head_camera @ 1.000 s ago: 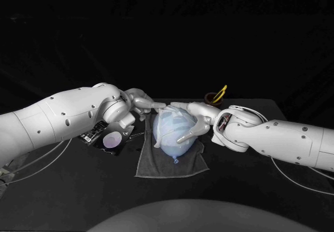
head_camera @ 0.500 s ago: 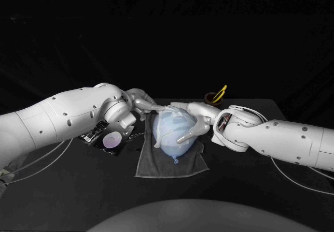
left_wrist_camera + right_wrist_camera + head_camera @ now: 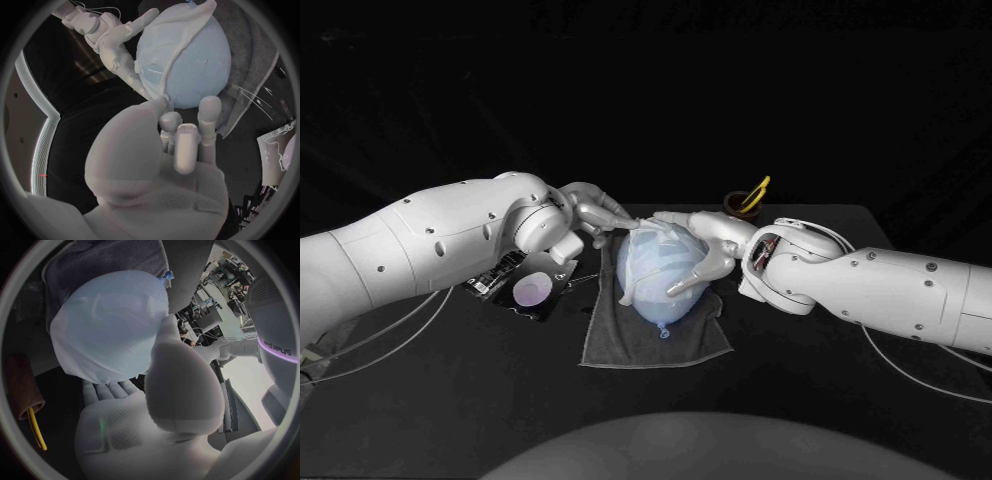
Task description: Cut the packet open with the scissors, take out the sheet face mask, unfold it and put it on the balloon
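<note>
left hand point(image 3: 593, 218) shifted slightly | pinches mask point(image 3: 170, 40) | right hand point(image 3: 711, 242) cups balloon point(image 3: 200, 70)

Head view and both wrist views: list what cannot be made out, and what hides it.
Scissors: blades, head view, sunk in the brown holder.
Packet: print, head view, too small; one end covered by the left arm.
Right robot hand: its finger ends, right wrist view, behind the balloon.
Towel: middle, head view, under the balloon.
</note>
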Tool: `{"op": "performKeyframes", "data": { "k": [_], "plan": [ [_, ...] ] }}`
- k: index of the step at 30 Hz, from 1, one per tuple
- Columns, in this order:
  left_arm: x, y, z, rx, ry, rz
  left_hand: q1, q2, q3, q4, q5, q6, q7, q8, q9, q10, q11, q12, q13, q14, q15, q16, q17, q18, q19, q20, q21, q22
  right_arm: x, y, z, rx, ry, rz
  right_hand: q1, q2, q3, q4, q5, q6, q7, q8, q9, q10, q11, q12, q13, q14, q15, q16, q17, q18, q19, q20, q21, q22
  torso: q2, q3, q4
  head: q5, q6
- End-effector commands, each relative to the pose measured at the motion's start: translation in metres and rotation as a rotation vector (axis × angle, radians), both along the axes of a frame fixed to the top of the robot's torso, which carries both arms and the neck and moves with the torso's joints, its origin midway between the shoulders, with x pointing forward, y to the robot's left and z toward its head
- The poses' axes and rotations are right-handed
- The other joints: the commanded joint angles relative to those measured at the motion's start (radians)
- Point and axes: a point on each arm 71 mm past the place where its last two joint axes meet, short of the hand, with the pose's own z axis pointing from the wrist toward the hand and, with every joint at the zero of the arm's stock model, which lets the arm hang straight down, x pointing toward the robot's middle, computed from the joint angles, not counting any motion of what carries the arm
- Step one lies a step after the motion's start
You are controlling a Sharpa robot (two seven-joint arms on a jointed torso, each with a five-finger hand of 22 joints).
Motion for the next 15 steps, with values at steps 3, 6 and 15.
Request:
{"op": "performKeyframes", "data": {
  "k": [3,6,15],
  "plan": [
    [0.000,0.001,0.001,-0.059,0.018,0.008,-0.012,-0.010,0.082,-0.022,0.007,-0.011,0.011,0.014,0.020,0.009,0.003,-0.011,-0.007,0.063,-0.001,0.000,0.130,0.010,-0.003,-0.001,0.006,0.000,-0.002,0.000,-0.005,-0.029,0.022,0.010,0.011,0.001,0.004,-0.001,0.001,0.006,0.156,0.004,0.001,0.003,0.005,0.005,0.001,-0.002,0.005,-0.004,-0.001,-0.017,0.001,0.003,0.006,0.000,0.000,0.0000,0.0002,0.000,0.000],
    [0.001,0.005,0.001,-0.057,0.018,0.017,-0.029,-0.017,0.127,-0.033,0.007,-0.023,0.014,0.024,0.035,0.008,0.006,-0.016,-0.009,0.060,0.002,-0.003,0.124,0.011,-0.006,0.000,0.007,0.000,-0.003,0.000,-0.005,-0.029,0.022,0.010,0.012,0.002,0.005,-0.001,0.001,0.007,0.156,0.004,0.001,0.002,0.005,0.005,0.001,-0.003,0.005,-0.004,-0.001,-0.017,0.001,0.003,0.006,0.000,0.000,0.0000,0.0001,0.001,0.000],
    [0.003,0.013,0.000,-0.047,0.017,0.034,-0.106,-0.048,0.280,-0.093,0.007,-0.046,0.025,0.056,0.078,-0.004,0.014,-0.022,-0.014,0.057,0.009,-0.006,0.114,0.012,-0.013,0.006,0.016,0.003,-0.003,-0.001,-0.006,-0.030,0.022,0.008,0.012,0.002,0.005,-0.001,0.001,0.007,0.156,0.004,0.001,0.002,0.005,0.005,0.001,-0.003,0.005,-0.004,-0.001,-0.017,0.001,0.003,0.006,0.000,0.000,0.0001,-0.0004,0.002,0.000]
  ]
}}
